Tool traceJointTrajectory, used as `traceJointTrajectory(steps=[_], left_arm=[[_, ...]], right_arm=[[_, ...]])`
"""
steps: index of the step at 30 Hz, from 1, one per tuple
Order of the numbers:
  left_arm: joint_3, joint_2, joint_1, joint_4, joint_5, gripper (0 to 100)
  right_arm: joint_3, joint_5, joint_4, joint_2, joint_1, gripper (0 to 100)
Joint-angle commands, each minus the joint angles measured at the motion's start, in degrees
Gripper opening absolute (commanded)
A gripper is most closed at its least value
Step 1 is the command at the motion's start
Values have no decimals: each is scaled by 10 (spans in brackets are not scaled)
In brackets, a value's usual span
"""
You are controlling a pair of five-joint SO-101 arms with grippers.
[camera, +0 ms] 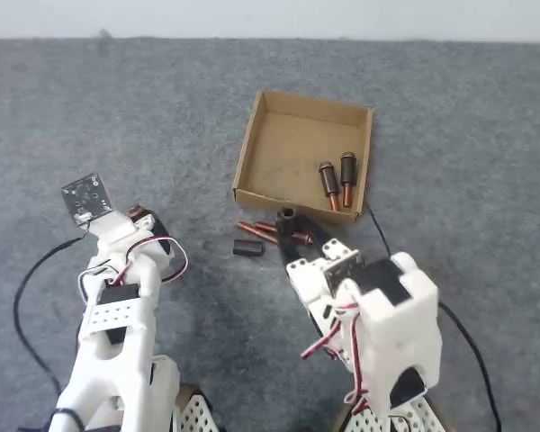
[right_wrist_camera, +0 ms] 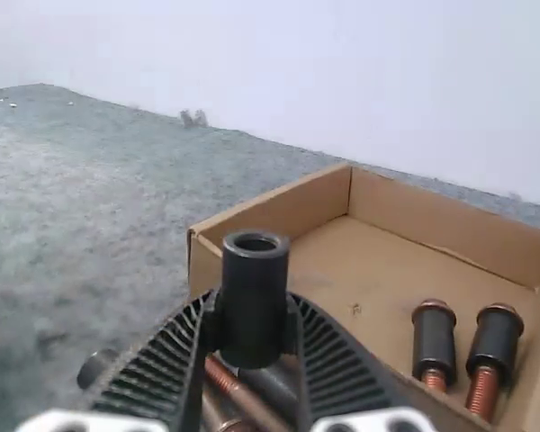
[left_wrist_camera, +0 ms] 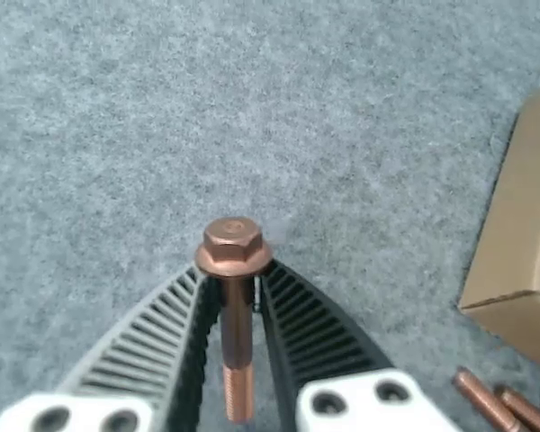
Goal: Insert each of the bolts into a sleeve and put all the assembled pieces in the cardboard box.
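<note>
Two finished copper-bolt-in-black-sleeve pieces point(camera: 327, 180) sat in the brown cardboard box point(camera: 315, 101) | left pincer point(left_wrist_camera: 237, 279) was clamped on a copper hex-head bolt point(left_wrist_camera: 235, 247), head poking past the tips | right pincer point(right_wrist_camera: 252, 315) squeezed a black tubular sleeve point(right_wrist_camera: 255, 274) upright beside the box, bore up, guessing so the bolt could drop in

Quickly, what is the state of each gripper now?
Left gripper: closed, holding a bolt.
Right gripper: closed, holding a sleeve.
</note>
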Motion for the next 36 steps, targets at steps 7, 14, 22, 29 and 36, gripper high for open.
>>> traceJointTrajectory(steps=[7, 14, 22, 29, 36], left_arm=[[-7, -27, 2, -17, 2, 13], [-7, -28, 12, -39, 3, 13], [36, -28, 71, -274, 3, 13], [11, -28, 156, -404, 3, 13], [-34, -28, 238, -397, 3, 13]], right_arm=[[64, 3, -17, -106, -7, 10], [64, 3, 16, -106, -7, 9], [64, 2, 51, -106, -7, 7], [64, 2, 51, -106, -7, 7], [64, 2, 51, -105, -6, 7]])
